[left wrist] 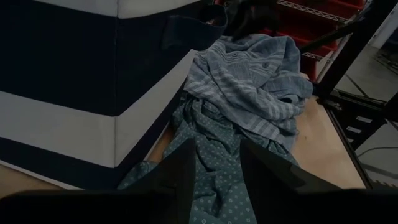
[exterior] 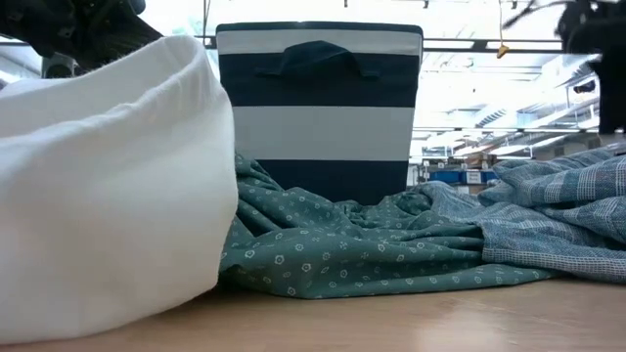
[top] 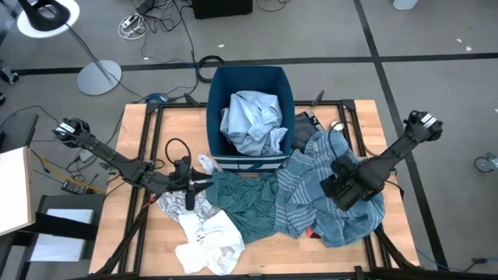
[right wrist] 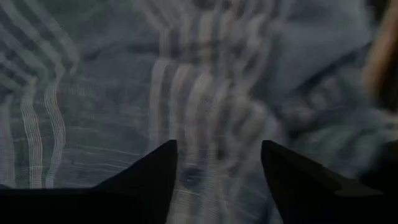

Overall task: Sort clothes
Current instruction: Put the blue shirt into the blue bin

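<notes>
The clothes lie in a heap in front of a dark blue bin [top: 250,78], which holds a light blue shirt [top: 253,120]. A green patterned shirt [top: 243,204] lies in the middle and a teal striped cloth [top: 323,198] to its right. White garments [top: 208,243] are near the front, and a bit of red [top: 311,232] shows under the striped cloth. My left gripper [left wrist: 217,171] stands open, pointing nearly level over the green shirt [left wrist: 217,186] beside the bin. My right gripper [right wrist: 217,168] is open and points down just over the striped cloth [right wrist: 186,93]. Nothing is between its fingers.
The bin [exterior: 318,108] stands at the table's far middle, striped white and dark blue. A black garment [top: 306,120] lies to its right. A white cloth [exterior: 98,196] bulks large at the near left in the low view. Bare wood [top: 136,132] shows at the far left.
</notes>
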`<control>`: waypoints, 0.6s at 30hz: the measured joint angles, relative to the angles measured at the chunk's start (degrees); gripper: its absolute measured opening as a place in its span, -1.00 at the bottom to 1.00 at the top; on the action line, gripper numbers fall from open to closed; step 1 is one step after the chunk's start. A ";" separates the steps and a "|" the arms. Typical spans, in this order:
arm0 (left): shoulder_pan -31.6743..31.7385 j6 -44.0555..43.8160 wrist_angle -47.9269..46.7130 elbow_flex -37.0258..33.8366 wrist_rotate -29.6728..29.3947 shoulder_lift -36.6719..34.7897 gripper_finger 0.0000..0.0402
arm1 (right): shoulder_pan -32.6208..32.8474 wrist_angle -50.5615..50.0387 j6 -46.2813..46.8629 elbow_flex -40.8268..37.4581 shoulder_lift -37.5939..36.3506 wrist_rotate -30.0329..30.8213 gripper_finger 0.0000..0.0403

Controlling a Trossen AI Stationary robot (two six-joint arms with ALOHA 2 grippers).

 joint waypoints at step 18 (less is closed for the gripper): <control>0.01 -0.42 0.49 0.00 0.13 0.00 -0.35 | -2.72 8.65 -7.43 -5.83 0.07 7.45 -0.88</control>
